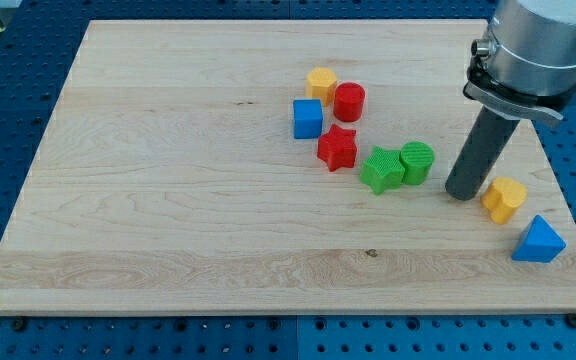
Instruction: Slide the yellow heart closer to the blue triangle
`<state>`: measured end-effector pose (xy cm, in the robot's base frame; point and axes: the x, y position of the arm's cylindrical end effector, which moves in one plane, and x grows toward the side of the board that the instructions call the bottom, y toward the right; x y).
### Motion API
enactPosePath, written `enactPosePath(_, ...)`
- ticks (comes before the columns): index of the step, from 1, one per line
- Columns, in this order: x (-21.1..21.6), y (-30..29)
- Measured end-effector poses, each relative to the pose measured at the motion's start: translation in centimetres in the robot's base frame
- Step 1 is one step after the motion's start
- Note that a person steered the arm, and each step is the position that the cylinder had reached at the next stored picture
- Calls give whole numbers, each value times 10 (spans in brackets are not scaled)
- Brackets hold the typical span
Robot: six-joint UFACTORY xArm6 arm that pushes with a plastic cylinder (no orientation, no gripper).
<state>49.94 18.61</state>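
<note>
The yellow heart lies near the view's right edge of the wooden board. The blue triangle sits just below and to the right of it, a small gap apart. My tip rests on the board immediately left of the yellow heart, close to it, and to the right of the green cylinder. The rod rises up to the arm's grey body at the view's top right.
A green star touches the green cylinder. A red star, a blue cube, a red cylinder and a yellow hexagon cluster at the upper middle. The board's right edge runs close to the blue triangle.
</note>
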Motion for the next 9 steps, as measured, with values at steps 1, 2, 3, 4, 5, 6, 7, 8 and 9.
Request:
enactPosePath(1, 0, 1)
enactPosePath(2, 0, 1)
enactPosePath(3, -8, 1)
enactPosePath(4, -19, 7)
enactPosePath(5, -15, 32)
enactPosePath(6, -1, 58)
enactPosePath(7, 9, 71)
enactPosePath(8, 0, 66)
enactPosePath(9, -21, 41)
